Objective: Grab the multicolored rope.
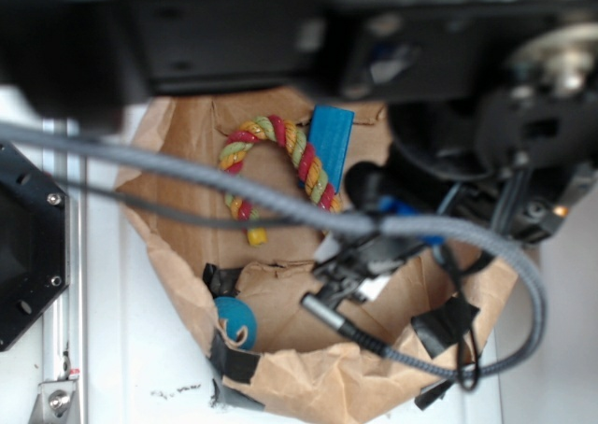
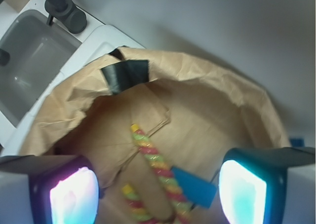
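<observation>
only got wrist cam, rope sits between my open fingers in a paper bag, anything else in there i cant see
Observer: Yes, a small teal ball lies in a corner of the paper bag, apart from the multicolored rope.
Operator: how does the whole rope lie
Observer: It is bent into an arch, with a single curve joining its two legs.
Operator: anything across it
Observer: From the exterior camera a grey cable crosses in front of the rope's lower part; I cannot tell whether they touch.
</observation>
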{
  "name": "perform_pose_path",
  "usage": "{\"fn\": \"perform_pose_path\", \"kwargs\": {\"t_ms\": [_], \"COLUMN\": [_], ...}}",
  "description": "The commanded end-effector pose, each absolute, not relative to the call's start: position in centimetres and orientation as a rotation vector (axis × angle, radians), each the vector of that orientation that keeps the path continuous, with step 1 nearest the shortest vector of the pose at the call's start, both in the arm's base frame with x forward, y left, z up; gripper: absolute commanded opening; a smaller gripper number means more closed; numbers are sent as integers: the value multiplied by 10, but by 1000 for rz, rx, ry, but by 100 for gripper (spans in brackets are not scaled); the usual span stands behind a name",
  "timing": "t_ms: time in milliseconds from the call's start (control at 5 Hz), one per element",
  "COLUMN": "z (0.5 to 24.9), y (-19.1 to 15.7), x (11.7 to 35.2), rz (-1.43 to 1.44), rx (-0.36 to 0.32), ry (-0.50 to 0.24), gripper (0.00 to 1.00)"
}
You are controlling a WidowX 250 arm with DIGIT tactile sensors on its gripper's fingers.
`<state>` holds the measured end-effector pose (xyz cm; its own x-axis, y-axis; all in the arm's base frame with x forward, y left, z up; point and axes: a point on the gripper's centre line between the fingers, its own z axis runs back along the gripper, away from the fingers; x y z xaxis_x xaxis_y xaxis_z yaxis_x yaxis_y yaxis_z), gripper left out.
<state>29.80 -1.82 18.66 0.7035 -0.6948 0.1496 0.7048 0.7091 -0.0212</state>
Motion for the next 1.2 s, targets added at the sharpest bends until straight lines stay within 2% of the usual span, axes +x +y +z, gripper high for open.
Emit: {"fn": "perform_pose_path", "kwargs": {"t_ms": [0, 200, 600, 1000], "z": [167, 152, 108, 108], "y": [-19, -8, -15, -15], "x": [278, 277, 292, 292], "rz": [-1117, -1121, -1176, -1176], "rx": [-127, -124, -55, -55], "ry": [-251, -260, -179, -179], "gripper": [100, 100, 100, 100]}}
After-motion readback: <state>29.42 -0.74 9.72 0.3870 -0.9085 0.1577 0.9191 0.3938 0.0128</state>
